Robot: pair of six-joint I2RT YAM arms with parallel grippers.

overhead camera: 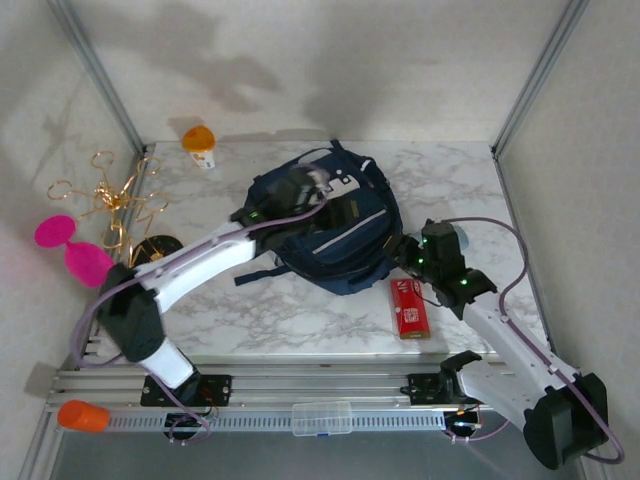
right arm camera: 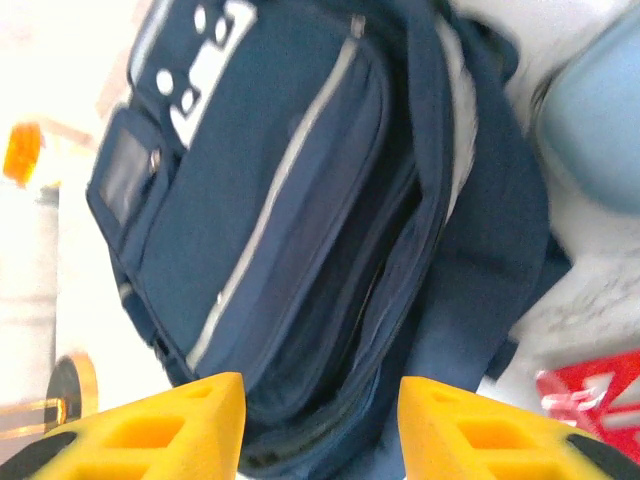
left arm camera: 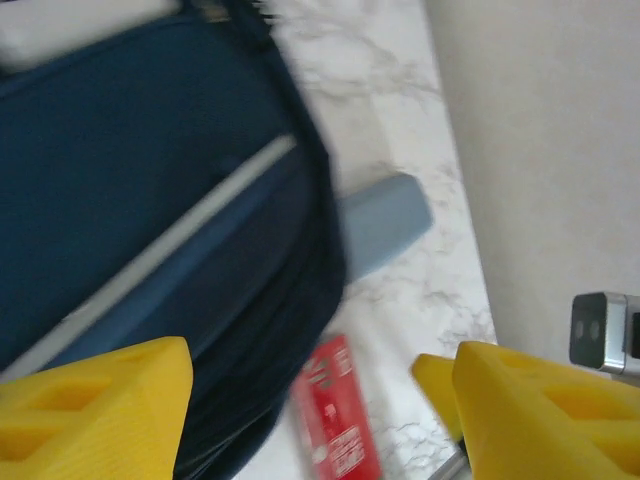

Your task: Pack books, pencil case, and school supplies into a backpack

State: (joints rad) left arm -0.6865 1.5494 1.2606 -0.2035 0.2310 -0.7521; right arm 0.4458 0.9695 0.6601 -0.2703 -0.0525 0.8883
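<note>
While laid flat at mid-surface, found backpack with front pockets uppermost; could not tell whether main zip stood open. Found pencil case just beside pack's right flank, and school supplies lying apart, nearer front edge of surface. Recorded left hand poised over pack, fingers apart, holding nothing; right hand at pack's right side, fingers likewise apart and empty. Judged following risks: limp fabric sagging shut against an incoming item; right arm brushing school supplies toward front edge; fingers snagging loose strap and dragging pack askew.
</note>
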